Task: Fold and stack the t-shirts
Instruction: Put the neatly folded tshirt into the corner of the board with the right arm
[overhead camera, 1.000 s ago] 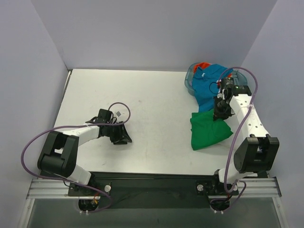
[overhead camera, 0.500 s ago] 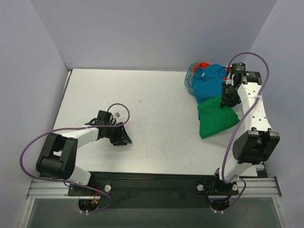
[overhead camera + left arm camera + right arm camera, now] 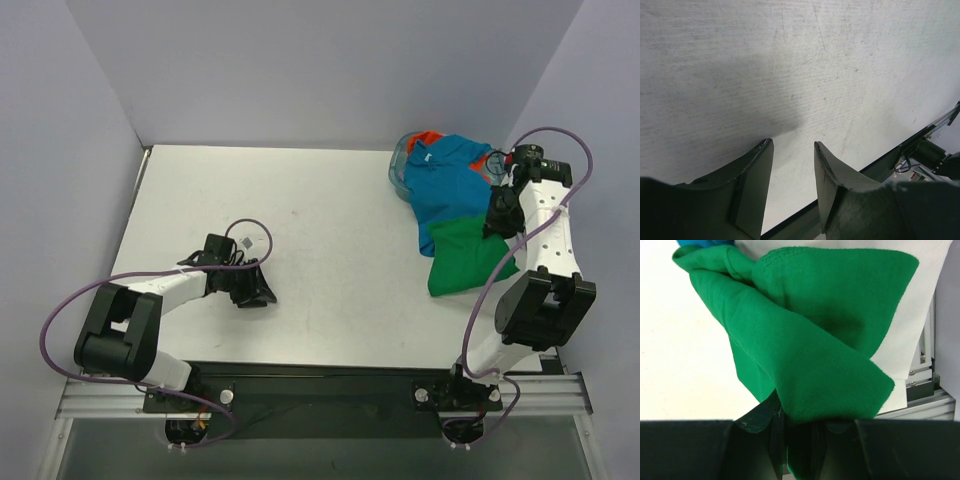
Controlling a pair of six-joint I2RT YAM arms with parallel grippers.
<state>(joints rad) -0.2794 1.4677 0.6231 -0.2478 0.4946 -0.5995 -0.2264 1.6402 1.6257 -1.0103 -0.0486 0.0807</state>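
My right gripper (image 3: 497,215) is shut on a fold of the bright green t-shirt (image 3: 465,255), which trails toward the near side at the table's right edge. In the right wrist view the green t-shirt (image 3: 815,330) bunches out from between the closed jaws of the right gripper (image 3: 800,415). The turquoise t-shirt (image 3: 450,185) lies crumpled just behind it, its white neck label up, partly under the green one. A bit of orange-red t-shirt (image 3: 430,137) peeks out at the back. My left gripper (image 3: 262,290) rests low on the table at the left, open and empty; its jaws (image 3: 792,145) frame bare tabletop.
A translucent blue bin (image 3: 397,168) sits under the turquoise and orange-red shirts at the back right. The white table (image 3: 300,210) is walled by pale panels at the left, back and right. A black rail (image 3: 920,142) marks the table's near edge.
My right gripper has carried the green t-shirt to the right and farther back, so it now overlaps the turquoise one near the right wall. The left arm has stayed put.
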